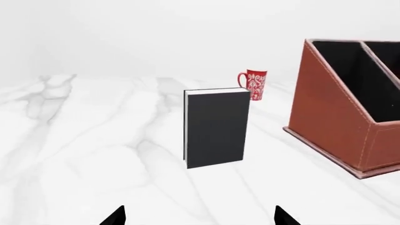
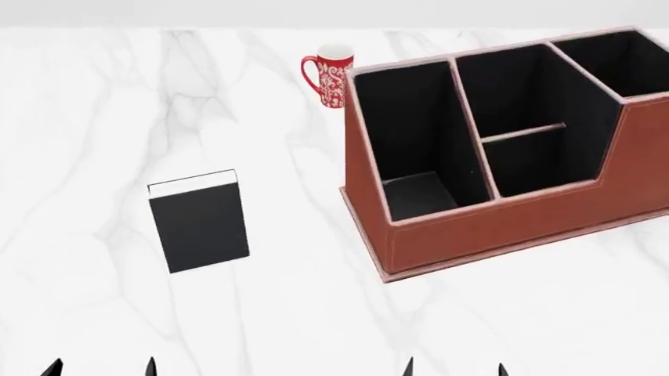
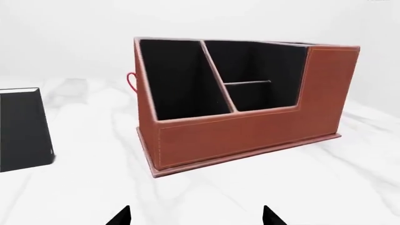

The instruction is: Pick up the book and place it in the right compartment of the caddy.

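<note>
The black book (image 2: 199, 223) with white page edges stands upright on the marble table, left of centre in the head view; it also shows as the book (image 1: 216, 126) and the book (image 3: 22, 129). The reddish-brown caddy (image 2: 502, 215), black inside and split into several sections, stands to its right, seen also as the caddy (image 1: 337, 126) and the caddy (image 3: 250, 131). My left gripper (image 2: 99, 366) (image 1: 200, 218) is open, short of the book. Facing the caddy's front, my right gripper (image 2: 455, 366) (image 3: 196, 216) is open too. Both hold nothing.
A red patterned mug (image 2: 329, 78) stands behind the caddy's left end, also visible as the mug (image 1: 253, 84). The white marble table (image 2: 105, 117) spreads wide around the book.
</note>
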Robot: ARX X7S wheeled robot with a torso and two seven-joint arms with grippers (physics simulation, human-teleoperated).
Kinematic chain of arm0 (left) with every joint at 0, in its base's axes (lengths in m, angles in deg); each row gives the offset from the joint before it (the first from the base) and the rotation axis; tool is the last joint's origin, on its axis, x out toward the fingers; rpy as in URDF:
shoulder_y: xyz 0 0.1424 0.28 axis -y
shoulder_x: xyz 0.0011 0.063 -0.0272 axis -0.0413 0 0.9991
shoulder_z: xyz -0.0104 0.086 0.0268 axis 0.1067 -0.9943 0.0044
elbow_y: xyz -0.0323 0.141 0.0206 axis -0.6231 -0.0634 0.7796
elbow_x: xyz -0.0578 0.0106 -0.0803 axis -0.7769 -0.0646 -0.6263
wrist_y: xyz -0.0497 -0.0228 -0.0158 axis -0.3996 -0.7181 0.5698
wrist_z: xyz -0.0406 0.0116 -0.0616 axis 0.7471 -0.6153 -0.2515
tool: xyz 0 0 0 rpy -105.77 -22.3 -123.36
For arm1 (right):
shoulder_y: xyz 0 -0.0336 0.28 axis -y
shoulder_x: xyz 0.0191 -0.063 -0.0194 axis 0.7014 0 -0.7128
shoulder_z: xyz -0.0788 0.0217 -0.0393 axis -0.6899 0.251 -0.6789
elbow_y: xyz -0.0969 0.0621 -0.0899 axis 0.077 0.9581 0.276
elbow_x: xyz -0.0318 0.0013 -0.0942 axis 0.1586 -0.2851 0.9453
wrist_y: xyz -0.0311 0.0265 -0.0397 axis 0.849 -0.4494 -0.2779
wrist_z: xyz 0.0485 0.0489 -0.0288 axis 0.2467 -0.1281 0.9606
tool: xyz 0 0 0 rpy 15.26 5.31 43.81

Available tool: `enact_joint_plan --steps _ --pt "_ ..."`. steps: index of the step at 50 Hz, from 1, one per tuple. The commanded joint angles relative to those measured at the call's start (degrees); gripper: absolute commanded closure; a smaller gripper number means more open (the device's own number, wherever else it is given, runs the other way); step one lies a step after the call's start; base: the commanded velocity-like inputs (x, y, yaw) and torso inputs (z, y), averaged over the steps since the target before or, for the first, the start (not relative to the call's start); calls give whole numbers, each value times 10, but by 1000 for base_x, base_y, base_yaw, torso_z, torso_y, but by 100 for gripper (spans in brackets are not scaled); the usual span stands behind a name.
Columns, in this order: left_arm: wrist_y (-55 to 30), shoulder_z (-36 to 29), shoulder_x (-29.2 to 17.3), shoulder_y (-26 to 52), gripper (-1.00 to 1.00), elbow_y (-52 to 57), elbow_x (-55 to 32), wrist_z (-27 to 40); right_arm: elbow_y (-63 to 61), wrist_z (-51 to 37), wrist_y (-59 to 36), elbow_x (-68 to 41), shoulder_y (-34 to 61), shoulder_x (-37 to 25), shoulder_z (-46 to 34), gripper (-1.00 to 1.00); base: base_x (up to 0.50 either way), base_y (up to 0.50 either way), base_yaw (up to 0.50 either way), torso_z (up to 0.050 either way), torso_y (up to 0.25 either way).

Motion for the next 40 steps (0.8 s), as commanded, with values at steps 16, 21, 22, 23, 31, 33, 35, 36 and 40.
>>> enact_joint_plan --steps 16,21,22,23,31,33,35,36,40 --pt "-2 -12 -19 -5 -100 7 -21 25 -1 -32 -6 -17 5 -11 -16 -100 0 -85 0 0 0" --pt "-25 -8 -26 -7 -100 33 -30 32 -21 -39 -34 -18 15 -15 -19 -100 0 0 0 0 0" --pt "-35 -6 -28 -7 -100 45 -32 36 -32 -40 -51 -19 20 -17 -19 -100 0 0 0 0 0" --pt "-62 4 -33 -7 -100 73 -35 49 -59 -41 -87 -22 32 -20 -19 -100 0 0 0 0 0" --pt "-189 104 -63 -18 -100 214 -50 143 -127 -37 -293 -43 184 -33 -17 -100 0 0 0 0 0" --pt "-202 136 -71 -28 -100 238 -57 159 -122 -34 -329 -44 226 -34 -24 -100 0 0 0 0 0" --pt "-211 193 -78 -55 -100 278 -74 177 -101 -32 -374 -34 293 -34 -45 -100 0 0 0 0 0" --pt "-212 201 -80 -60 -100 283 -76 180 -97 -31 -387 -35 304 -33 -47 -100 0 0 0 0 0" --pt "-235 322 -88 -142 -100 372 -109 204 -38 -29 -465 -56 457 -8 -32 -100 0 0 0 0 0"
